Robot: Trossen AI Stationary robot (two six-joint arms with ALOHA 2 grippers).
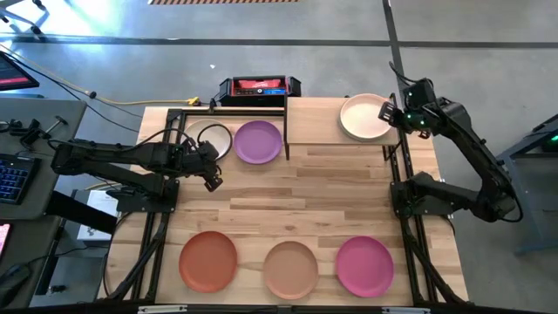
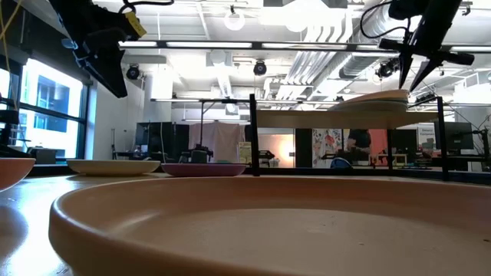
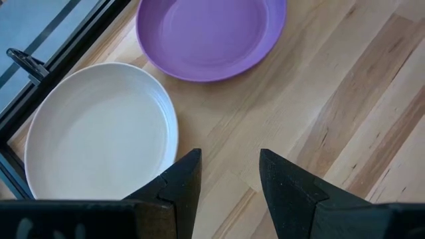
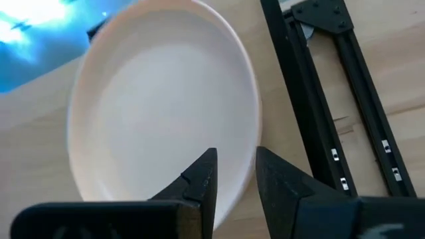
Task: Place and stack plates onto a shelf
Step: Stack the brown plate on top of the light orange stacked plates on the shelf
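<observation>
A pale pinkish-white plate lies on the light-wood shelf at the table's far right. My right gripper is open. It hovers over the plate's right rim, one finger over the inside and one outside. The low view shows its tips just above the plate. My left gripper is open and empty. It hangs above the tabletop, near the cream plate and the purple plate. The rust orange, tan and magenta plates lie along the near edge.
A red-and-black device sits at the far edge, left of the shelf. Black frame rails run along the table's right side, with others on the left. Bare tabletop lies in the middle, between the far and near plates.
</observation>
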